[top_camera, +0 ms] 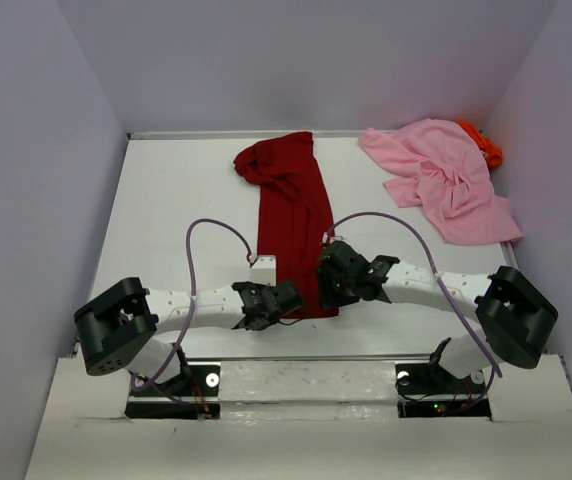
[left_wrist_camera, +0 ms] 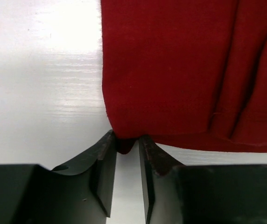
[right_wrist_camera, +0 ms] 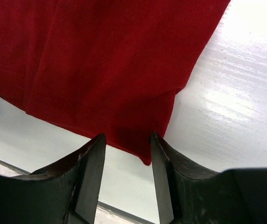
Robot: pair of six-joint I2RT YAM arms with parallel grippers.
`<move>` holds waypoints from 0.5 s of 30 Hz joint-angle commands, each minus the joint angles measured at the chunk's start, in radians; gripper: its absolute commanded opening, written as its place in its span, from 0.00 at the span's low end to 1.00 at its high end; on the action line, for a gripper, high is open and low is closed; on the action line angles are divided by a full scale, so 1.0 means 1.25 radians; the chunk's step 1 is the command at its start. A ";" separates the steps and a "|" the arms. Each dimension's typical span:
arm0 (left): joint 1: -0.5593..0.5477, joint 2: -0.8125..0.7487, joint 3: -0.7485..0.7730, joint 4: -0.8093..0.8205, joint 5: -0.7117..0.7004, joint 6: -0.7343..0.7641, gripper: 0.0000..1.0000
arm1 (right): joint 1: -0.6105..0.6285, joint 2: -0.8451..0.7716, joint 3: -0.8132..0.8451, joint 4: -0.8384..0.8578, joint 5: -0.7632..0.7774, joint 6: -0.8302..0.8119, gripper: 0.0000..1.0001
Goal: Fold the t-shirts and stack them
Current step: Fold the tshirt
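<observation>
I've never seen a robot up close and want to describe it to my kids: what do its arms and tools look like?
The left arm and right arm are white tubes with chunky black joint housings. A thin purple cable arcs above each. The left tool and right tool are black, each with two flat, tapered fingers.

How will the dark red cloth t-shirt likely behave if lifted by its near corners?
The dark red cloth t-shirt will probably drape limply: it lies in soft folds and bunches at the far end. It looks light, so a corner pinch by the left gripper likely suffices. On the smooth white table it may slide rather than catch.
</observation>
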 commanded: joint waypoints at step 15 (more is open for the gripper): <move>0.001 0.036 -0.005 -0.037 -0.024 0.007 0.24 | 0.003 -0.008 -0.001 0.022 -0.007 -0.007 0.39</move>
